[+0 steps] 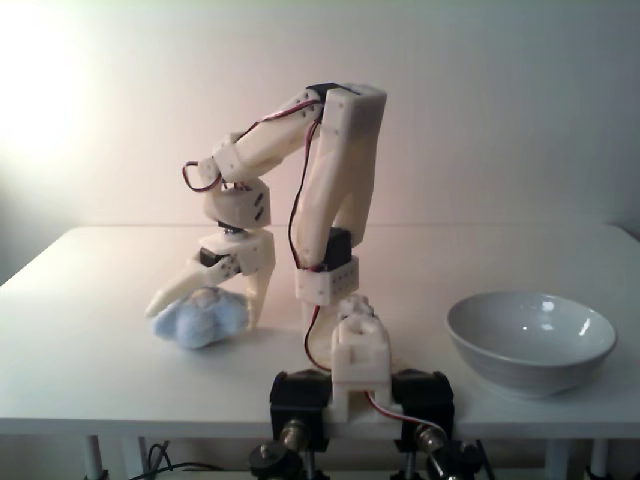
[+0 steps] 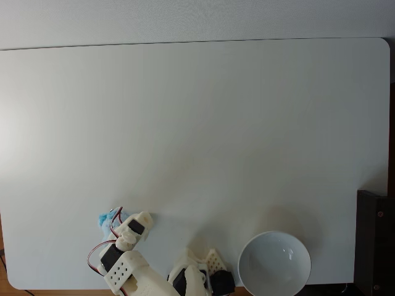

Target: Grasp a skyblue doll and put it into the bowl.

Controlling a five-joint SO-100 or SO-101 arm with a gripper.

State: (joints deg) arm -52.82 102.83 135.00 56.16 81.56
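Doll: small fluffy pale-blue plush doll [image 1: 200,320] resting on the white table [image 2: 197,135]; left of the arm base in a fixed view
Gripper: cream two-finger gripper [image 1: 205,298] spread, fingers straddling the doll; not clamped
Bowl: glossy white ceramic bowl [image 1: 530,342] empty; well apart
Remaining: grasp, lift, carry, release

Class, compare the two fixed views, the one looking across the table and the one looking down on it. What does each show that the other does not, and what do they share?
Looking across: the gripper has its jaws spread on either side of the skyblue doll, which sits on the table; clamps hold the arm's base. Looking down: the table's whole outline and a dark object at its right edge; the arm covers most of the doll. Shared: the arm, doll and empty bowl, well apart from the doll.
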